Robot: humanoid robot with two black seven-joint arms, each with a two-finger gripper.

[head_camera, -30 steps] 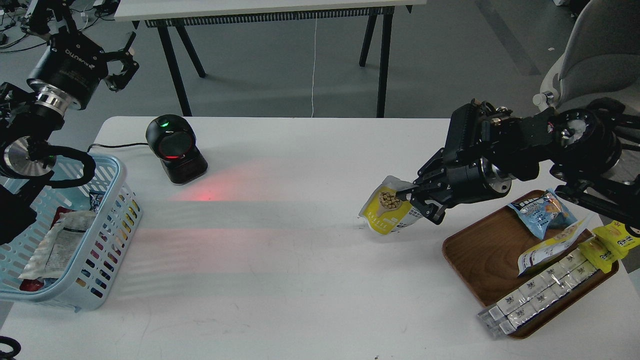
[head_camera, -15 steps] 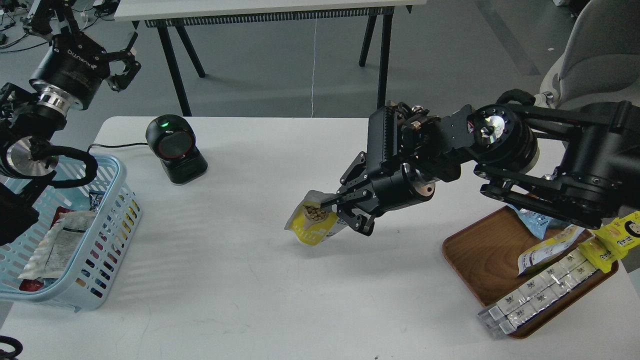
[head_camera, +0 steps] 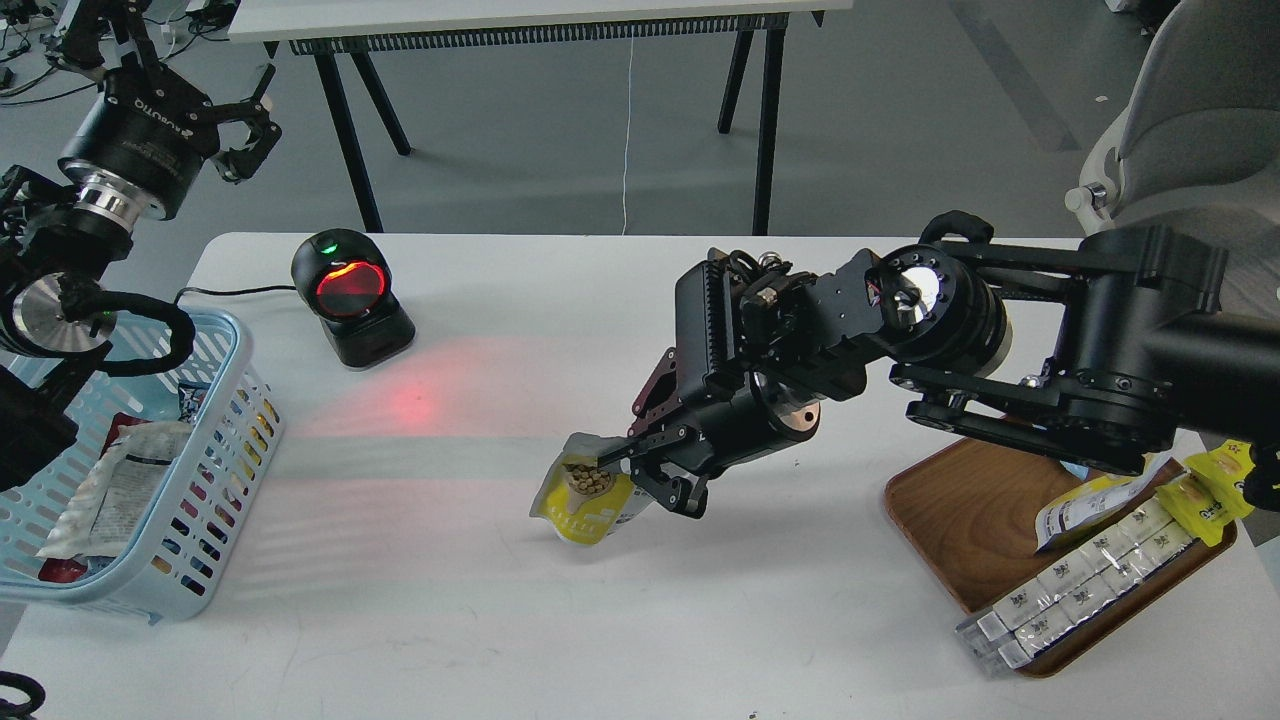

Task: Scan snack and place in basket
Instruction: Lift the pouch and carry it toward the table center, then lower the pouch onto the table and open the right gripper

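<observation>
— Two end effectors: what are they doing?
— Right end effector (head_camera: pixel 640 462) pinches the flat glossy snack (head_camera: pixel 583 490) above the smooth white desk (head_camera: pixel 500 580); left end effector (head_camera: pixel 243 122) spread wide beyond the slotted plastic basket (head_camera: pixel 215 440).

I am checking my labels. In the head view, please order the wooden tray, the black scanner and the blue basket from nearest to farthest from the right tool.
1. Brown wooden tray, to its right.
2. Black dome-shaped scanner, far left.
3. Light blue slotted plastic basket, at the left edge.
</observation>
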